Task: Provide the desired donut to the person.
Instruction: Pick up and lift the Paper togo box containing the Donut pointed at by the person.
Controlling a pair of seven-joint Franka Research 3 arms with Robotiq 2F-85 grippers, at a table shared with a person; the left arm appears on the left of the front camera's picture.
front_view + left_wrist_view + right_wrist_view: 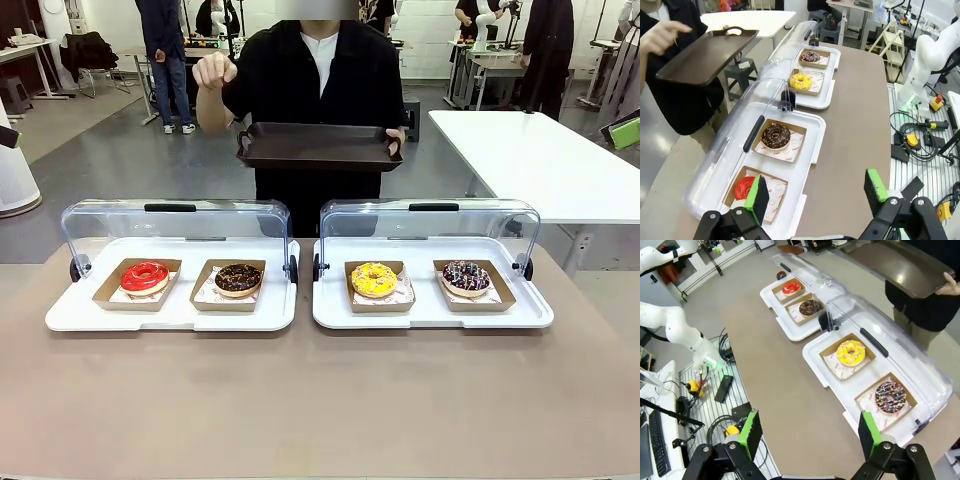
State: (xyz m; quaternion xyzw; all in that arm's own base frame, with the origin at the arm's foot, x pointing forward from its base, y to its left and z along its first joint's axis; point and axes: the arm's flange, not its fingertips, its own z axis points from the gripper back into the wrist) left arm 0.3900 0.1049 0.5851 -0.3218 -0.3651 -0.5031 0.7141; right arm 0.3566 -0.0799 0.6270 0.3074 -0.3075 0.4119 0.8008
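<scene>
Donuts (238,279) lie uncovered, clear lids (175,222) raised between them and the person (320,70).

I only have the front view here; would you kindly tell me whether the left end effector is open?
Observer: Yes, the left end effector stands open and empty.
Operator: What lies nearest it?
Observer: The red glazed ring donut, partly hidden behind one green pad.
Operator: And the other arm's?
Observer: The right end effector is likewise open and empty.
</scene>
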